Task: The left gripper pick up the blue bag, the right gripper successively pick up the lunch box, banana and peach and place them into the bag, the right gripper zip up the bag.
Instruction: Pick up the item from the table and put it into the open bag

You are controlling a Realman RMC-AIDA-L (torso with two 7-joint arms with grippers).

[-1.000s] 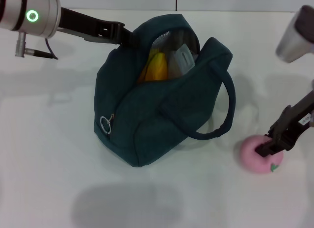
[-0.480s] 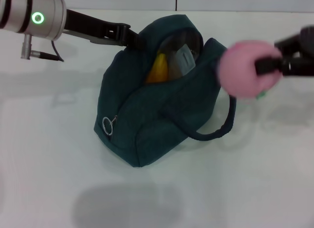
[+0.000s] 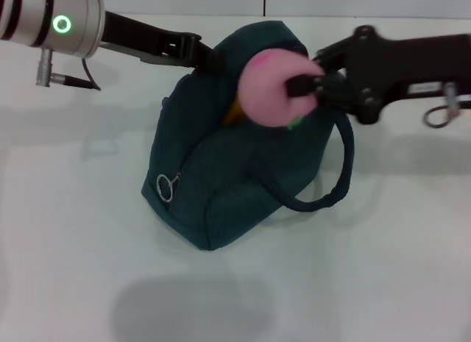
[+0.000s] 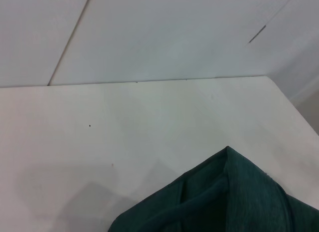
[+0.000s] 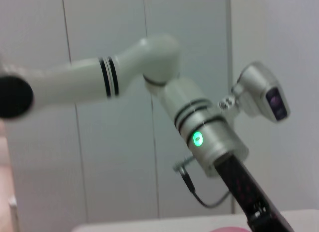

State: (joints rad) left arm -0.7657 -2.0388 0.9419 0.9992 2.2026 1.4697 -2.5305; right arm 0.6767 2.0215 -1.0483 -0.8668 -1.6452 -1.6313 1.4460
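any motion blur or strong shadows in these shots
Head view: the peach and right gripper are smeared by motion over the blue bag, and a soft shadow lies on the table in front of the bag. Right wrist view: the left arm looks soft. Left wrist view: sharp.

A white surface fills the head view, matte and plain, with soft grey shadows lying on it, one broad patch near the front edge. Behind it rises a pale wall made of flat panels, with a dark vertical seam dividing two of them. The left wrist view shows the same white surface meeting the panelled wall along a straight line, and a few tiny dark specks dot the surface there.
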